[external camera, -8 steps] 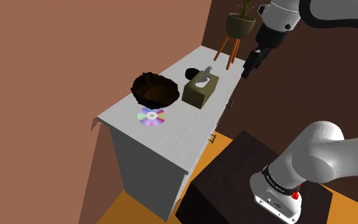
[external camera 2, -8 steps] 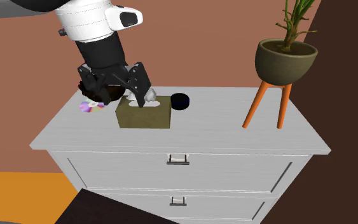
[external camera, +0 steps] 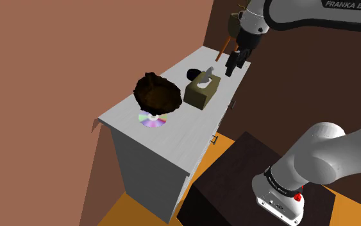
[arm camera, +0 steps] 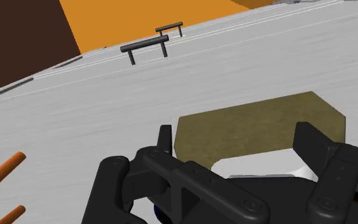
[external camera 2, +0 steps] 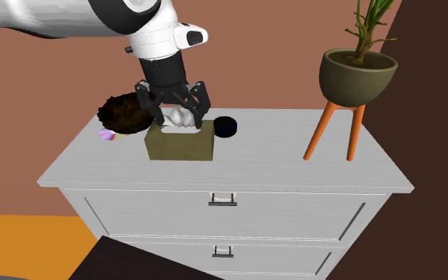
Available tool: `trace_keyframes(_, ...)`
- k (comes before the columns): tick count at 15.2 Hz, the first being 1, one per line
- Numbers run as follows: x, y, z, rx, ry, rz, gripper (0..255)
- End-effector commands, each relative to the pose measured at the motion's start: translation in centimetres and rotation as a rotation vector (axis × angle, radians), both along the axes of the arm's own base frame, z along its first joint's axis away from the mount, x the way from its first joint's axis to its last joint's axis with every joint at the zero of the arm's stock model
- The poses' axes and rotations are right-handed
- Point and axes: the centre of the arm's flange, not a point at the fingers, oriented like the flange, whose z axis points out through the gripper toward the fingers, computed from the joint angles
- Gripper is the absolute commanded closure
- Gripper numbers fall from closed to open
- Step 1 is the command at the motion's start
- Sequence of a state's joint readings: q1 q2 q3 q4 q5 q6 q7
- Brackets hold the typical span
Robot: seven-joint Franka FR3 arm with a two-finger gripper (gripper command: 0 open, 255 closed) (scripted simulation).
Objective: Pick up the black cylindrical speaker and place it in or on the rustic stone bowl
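The black cylindrical speaker point(external camera: 193, 72) point(external camera 2: 226, 126) stands on the white dresser top point(external camera: 172, 138) point(external camera 2: 294, 163), behind an olive tissue box point(external camera: 202, 90) point(external camera 2: 181, 141) point(arm camera: 260, 124). The dark brown rough bowl point(external camera: 158, 92) point(external camera 2: 125, 113) sits at the second exterior view's left of the box. My gripper point(external camera: 231, 66) point(external camera 2: 181, 115) point(arm camera: 236, 137) hovers open just above the tissue box, with nothing between its fingers. In the second exterior view the speaker is a short way to the gripper's right and lower.
A shiny disc point(external camera: 152, 119) point(external camera 2: 109, 134) lies beside the bowl. A potted plant point(external camera 2: 358, 75) on orange legs point(external camera: 224, 46) point(arm camera: 2, 168) stands at the dresser's far end. Drawer handles point(external camera 2: 223, 199) point(arm camera: 147, 46) line the front. My dark stand point(external camera: 236, 186) is below.
The gripper has moved from off the dresser's front edge to over the tissue box, nearer the speaker. The bowl is less covered in the second exterior view. It has tipped and shifted over part of the disc; nothing else on the dresser moved.
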State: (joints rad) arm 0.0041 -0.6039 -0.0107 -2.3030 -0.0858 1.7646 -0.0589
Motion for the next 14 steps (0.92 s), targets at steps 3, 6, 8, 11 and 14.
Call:
trace_keyframes(3, 5.0, -0.9, -1.9, 0.014, 0.008, -0.007, 0)
trace_keyframes(6, 8.7, -1.6, -3.5, 0.025, 0.014, -0.012, 0)
trace_keyframes(8, 11.1, -2.1, -4.6, 0.032, 0.019, -0.015, 0)
trace_keyframes(11, 14.7, -2.8, -6.2, 0.043, 0.025, -0.020, 0)
trace_keyframes(14, 18.4, -3.5, -7.9, 0.054, 0.032, -0.025, 0)
